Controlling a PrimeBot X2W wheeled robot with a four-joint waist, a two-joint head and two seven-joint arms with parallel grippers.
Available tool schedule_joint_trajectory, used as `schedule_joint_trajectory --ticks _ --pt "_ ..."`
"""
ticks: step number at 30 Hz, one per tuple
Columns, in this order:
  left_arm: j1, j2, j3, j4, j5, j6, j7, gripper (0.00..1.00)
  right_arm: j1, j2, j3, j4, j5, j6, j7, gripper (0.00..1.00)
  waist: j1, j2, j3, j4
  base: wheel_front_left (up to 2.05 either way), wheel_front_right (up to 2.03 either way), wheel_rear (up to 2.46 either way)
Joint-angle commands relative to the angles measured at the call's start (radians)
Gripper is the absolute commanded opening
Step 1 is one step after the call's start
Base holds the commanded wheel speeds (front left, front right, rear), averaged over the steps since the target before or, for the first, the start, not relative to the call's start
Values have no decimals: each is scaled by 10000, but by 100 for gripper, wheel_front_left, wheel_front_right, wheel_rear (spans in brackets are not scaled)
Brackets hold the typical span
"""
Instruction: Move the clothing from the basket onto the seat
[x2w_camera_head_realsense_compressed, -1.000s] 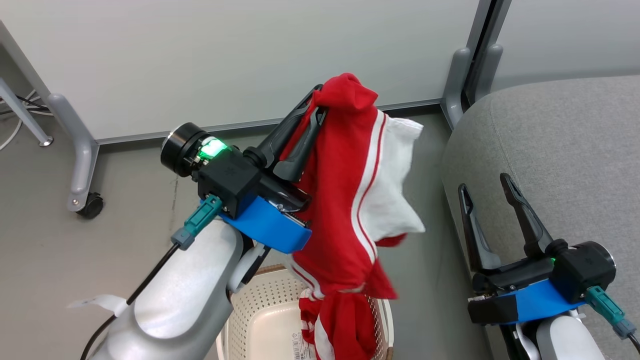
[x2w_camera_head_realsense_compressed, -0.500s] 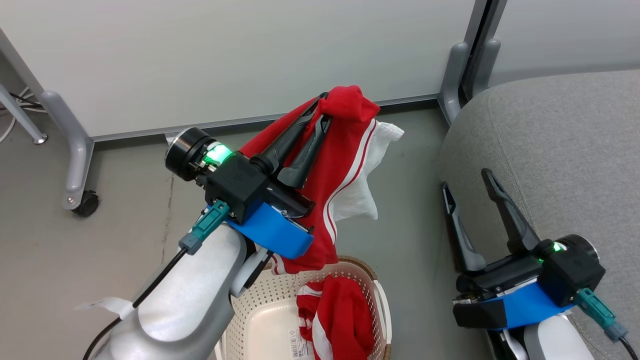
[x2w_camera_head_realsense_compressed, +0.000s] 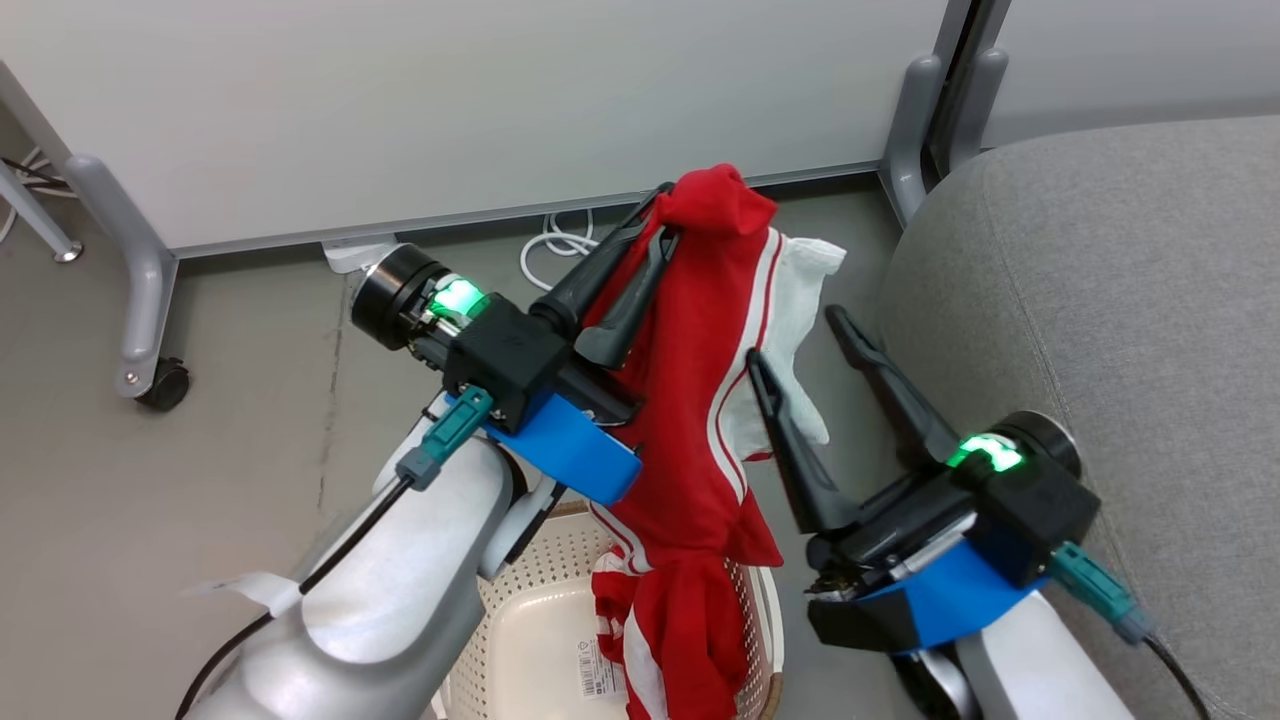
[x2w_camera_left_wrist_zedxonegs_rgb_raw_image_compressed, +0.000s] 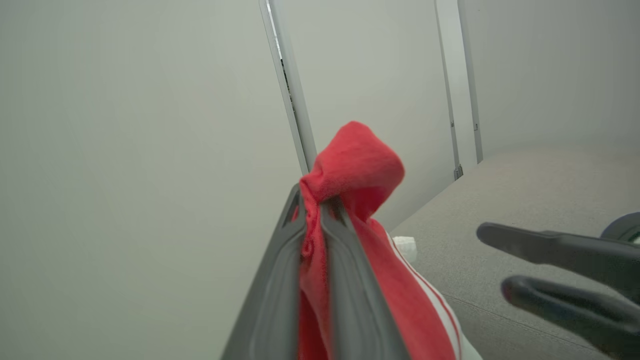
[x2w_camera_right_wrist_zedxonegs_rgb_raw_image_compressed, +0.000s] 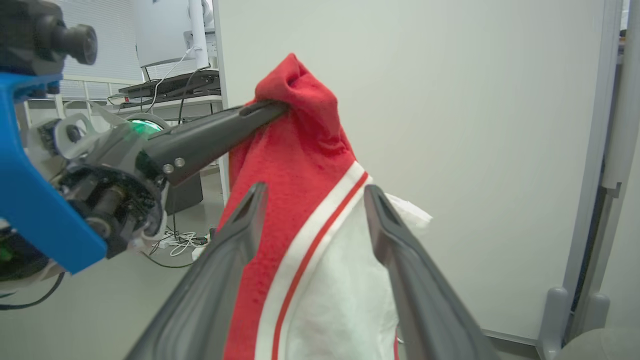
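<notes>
Swinging in from the sofa's edge over the past second, the robot's right gripper (x2w_camera_head_realsense_compressed: 795, 337) now stands just beside the hanging garment, between it and the large light grey fabric-upholstered seat (x2w_camera_head_realsense_compressed: 1100, 280). Its jaws are spread wide and grasp nothing. In the right wrist view the white stripe and white panel show between its two dark fingers (x2w_camera_right_wrist_zedxonegs_rgb_raw_image_compressed: 230, 250); whether they touch the cloth cannot be told. The left gripper (x2w_camera_head_realsense_compressed: 662, 215) is raised above the floor, jaws clenched on a bunched top fold of a soft bright red garment with white side stripes (x2w_camera_head_realsense_compressed: 690, 400), which drapes down towards the cream-white perforated plastic laundry basket (x2w_camera_head_realsense_compressed: 545, 565). A second red, white-striped garment (x2w_camera_head_realsense_compressed: 690, 640) lies heaped against the basket's right-hand wall, below the brown woven-look rim (x2w_camera_head_realsense_compressed: 768, 640). A barcode label (x2w_camera_head_realsense_compressed: 600, 670) shows on the basket's floor. A white cable (x2w_camera_head_realsense_compressed: 555, 240) lies coiled on the grey floor by the pale partition wall (x2w_camera_head_realsense_compressed: 500, 100). No clothing is on the seat.
</notes>
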Motion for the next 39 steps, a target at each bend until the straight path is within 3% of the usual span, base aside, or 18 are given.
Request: schedule_joint_trajectory --ticks 1,16,25,34,35,36,39 --pt "-173 -32 -19 45 100 -8 -26 0 -199 61 210 45 89 5 -31 100 -1 -1 55 37 0 0 0" --pt "-688 -710 -379 494 414 84 -29 0 -1497 107 1008 1625 533 5 -31 100 -1 -1 507 301 0 0 0" --pt "-850 -1222 -564 486 499 176 -29 0 -2469 101 837 3236 281 5 -20 100 -1 -1 691 706 0 0 0" --pt "-797 -1456 -809 205 333 308 -30 0 -3297 105 904 4488 872 5 -19 100 -1 -1 679 984 0 0 0" --pt "-800 -1466 -837 192 305 329 -30 0 -3350 105 974 4572 980 5 -20 24 -1 -1 663 998 0 0 0" --pt "-805 -1475 -854 180 270 338 -30 0 -3432 100 1069 4657 976 5 -20 0 -1 -1 655 1011 0 0 0" --pt "-844 -1484 -818 197 253 376 -30 0 -3477 96 1199 4797 1172 5 -20 0 -1 -1 638 1014 0 0 0"
